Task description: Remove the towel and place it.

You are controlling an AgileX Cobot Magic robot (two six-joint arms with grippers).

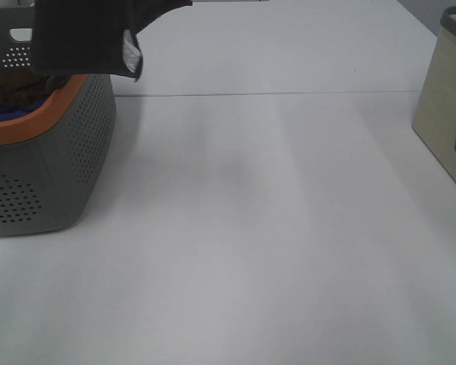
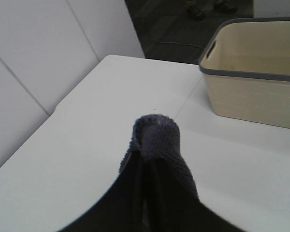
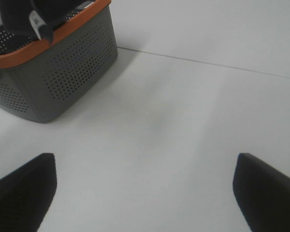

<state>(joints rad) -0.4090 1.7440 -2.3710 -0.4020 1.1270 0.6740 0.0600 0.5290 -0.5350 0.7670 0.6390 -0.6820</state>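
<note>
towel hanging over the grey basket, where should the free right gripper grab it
The hanging corner with the white tag: the towel dangles free there, near the basket rim. Probably come from the table side with the right gripper, whose jaws stand wide.

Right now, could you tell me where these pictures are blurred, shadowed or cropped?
Exterior high: soft light; the dark navy-grey terry towel is cropped at the top, the grey perforated basket with orange rim casts a faint shadow on the white table. Left wrist: towel weave blurred, lower folds nearly black. Right wrist: the right gripper shows as dark blurred fingers.
</note>
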